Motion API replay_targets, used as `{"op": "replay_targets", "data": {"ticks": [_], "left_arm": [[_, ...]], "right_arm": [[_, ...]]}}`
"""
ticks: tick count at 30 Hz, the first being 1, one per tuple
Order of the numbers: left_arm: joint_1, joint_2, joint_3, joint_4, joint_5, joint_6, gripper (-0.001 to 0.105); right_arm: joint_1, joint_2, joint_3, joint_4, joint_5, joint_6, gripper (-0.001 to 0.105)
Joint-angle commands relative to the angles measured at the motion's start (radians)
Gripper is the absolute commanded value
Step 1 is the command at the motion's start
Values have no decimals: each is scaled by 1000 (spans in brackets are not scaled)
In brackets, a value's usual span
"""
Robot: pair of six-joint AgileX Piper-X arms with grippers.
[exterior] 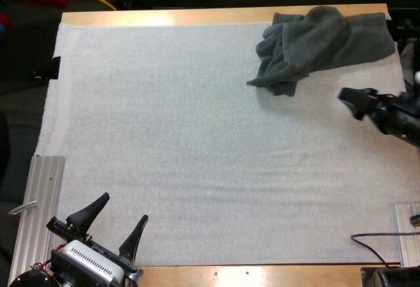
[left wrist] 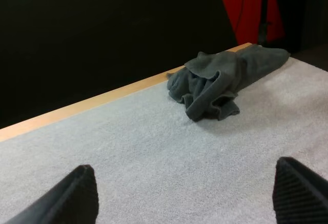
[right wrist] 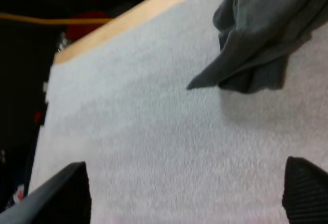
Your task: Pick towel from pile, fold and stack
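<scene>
My left fingers (exterior: 92, 209) and right fingers (right wrist: 307, 188) stood wide, empty. The crumpled towel (exterior: 321, 41) lay at the worktop's (exterior: 197, 16) far right corner; grabbing bunched layers could lift a tangled wad.

1. The towel (exterior: 321, 44) is a plain dark grey-green, with deeper shade inside its folds.
2. The mat (exterior: 197, 136) under the towel is white, with a fine, even grain and no print.
3. The worktop (exterior: 197, 16) shows as a light honey-coloured wood strip just beyond the towel, and again along the mat's edge farthest from the towel.
4. The left gripper (exterior: 125, 207), well apart from the towel, has matt black fingers (exterior: 92, 211) with fine ribbing on their faces.
5. The right gripper (exterior: 349, 103), near the towel, is black too.
6. The metal rail (exterior: 42, 195), far from the towel beside the mat, is pale silver with lengthwise grooves.
</scene>
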Motion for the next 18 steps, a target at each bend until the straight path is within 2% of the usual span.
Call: {"op": "replay_targets", "data": {"ticks": [1,4,9,18], "left_arm": [[-1,-100,-6,-18,7,-9,68],[-1,-100,-6,-18,7,-9,68],[-1,-100,-6,-18,7,-9,68],[-1,-100,-6,-18,7,-9,68]], "right_arm": [[28,12,-17,1,27,-4,74],[101,61,-40,-1,117,24,74],[175,127,-75,-9,204,67,74],[208,241,-157,-23,235,101,74]]}}
